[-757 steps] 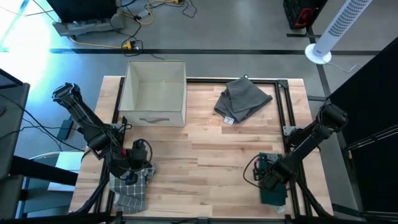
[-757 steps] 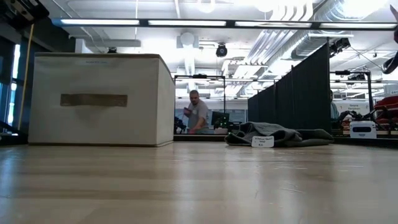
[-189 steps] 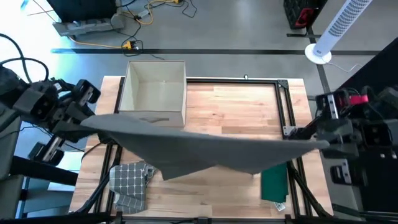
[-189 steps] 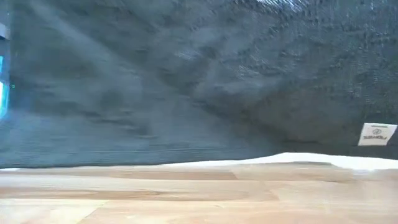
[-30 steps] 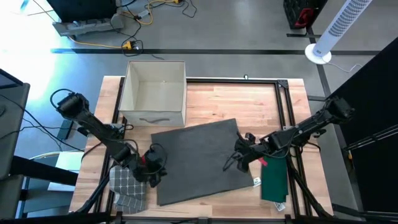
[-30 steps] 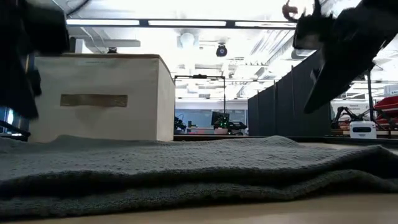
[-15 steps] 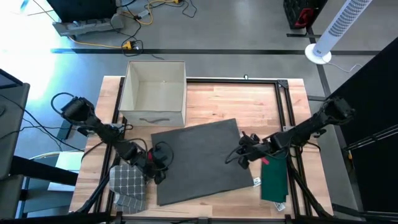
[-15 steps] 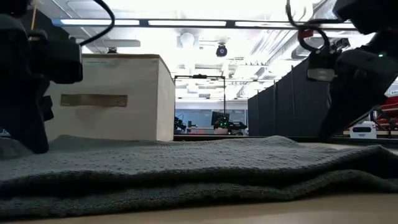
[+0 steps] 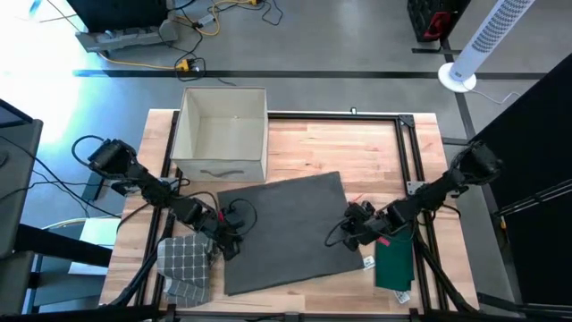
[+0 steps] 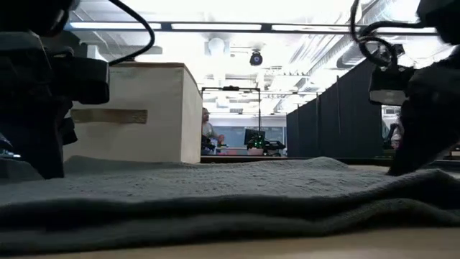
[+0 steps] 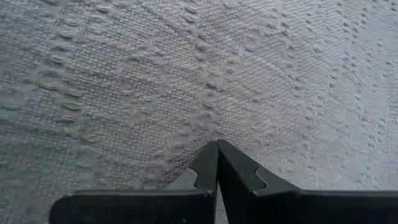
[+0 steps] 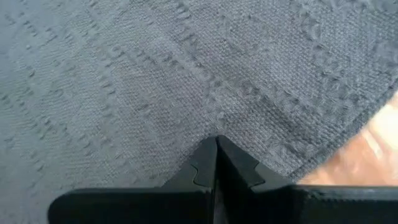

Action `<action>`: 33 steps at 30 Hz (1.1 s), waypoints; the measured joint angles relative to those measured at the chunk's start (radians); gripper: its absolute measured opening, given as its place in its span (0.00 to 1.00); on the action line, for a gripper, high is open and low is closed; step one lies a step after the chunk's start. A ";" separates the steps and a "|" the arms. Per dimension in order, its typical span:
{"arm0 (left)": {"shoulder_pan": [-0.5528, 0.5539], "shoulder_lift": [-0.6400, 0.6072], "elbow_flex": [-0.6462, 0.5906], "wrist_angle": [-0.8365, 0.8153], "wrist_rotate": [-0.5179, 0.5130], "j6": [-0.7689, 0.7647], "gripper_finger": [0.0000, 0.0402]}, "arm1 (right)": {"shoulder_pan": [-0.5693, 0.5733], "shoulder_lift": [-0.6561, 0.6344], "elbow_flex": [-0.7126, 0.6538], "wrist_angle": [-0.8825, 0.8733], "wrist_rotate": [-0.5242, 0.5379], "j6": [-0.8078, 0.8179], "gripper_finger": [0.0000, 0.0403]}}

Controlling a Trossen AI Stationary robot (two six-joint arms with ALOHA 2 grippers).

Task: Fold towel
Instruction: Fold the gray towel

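I see the beige box (image 9: 222, 133) with nothing visible inside, grey towel (image 9: 286, 228) flat on table (image 9: 357, 152), left gripper (image 9: 231, 248) and right gripper (image 9: 350, 235) both shut, tips resting on the towel near its edges

One camera looks straight down over the whole table (image 9: 304, 143). Another sits level at the table's near edge, facing the room. Each wrist camera hovers close above the grey towel (image 9: 286, 228), which every view shares.

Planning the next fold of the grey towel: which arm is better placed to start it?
Neither clearly. The left claw sits shut at the towel's left edge, and the right claw shut at its right edge, so both could lift together.
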State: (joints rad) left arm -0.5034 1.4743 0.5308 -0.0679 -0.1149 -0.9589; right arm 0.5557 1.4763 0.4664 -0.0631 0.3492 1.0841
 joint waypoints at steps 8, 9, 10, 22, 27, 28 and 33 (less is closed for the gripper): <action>0.049 0.001 0.000 0.037 0.010 0.054 0.00 | 0.148 -0.023 0.070 -0.143 -0.043 0.106 0.00; 0.052 0.001 0.000 0.057 0.011 0.054 0.00 | 0.156 -0.023 0.084 -0.185 -0.041 0.113 0.00; 0.053 0.001 0.000 0.075 0.018 0.054 0.00 | 0.157 -0.023 0.097 -0.226 -0.035 0.113 0.00; 0.034 -0.029 0.128 -0.034 0.068 0.106 0.00 | 0.109 -0.023 0.127 -0.116 0.013 0.020 0.00; 0.006 -0.035 0.226 -0.360 -0.036 0.160 0.00 | 0.052 -0.012 0.127 -0.087 0.014 -0.039 0.00; 0.004 -0.035 0.223 -0.400 -0.051 0.160 0.00 | 0.041 -0.008 0.126 -0.088 0.018 -0.053 0.00; 0.006 -0.034 0.154 -0.442 -0.127 0.166 0.00 | -0.002 0.035 0.125 -0.087 0.007 -0.109 0.00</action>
State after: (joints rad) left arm -0.4976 1.4399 0.6846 -0.5100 -0.2418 -0.7933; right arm 0.5533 1.5117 0.5915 -0.1505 0.3560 0.9752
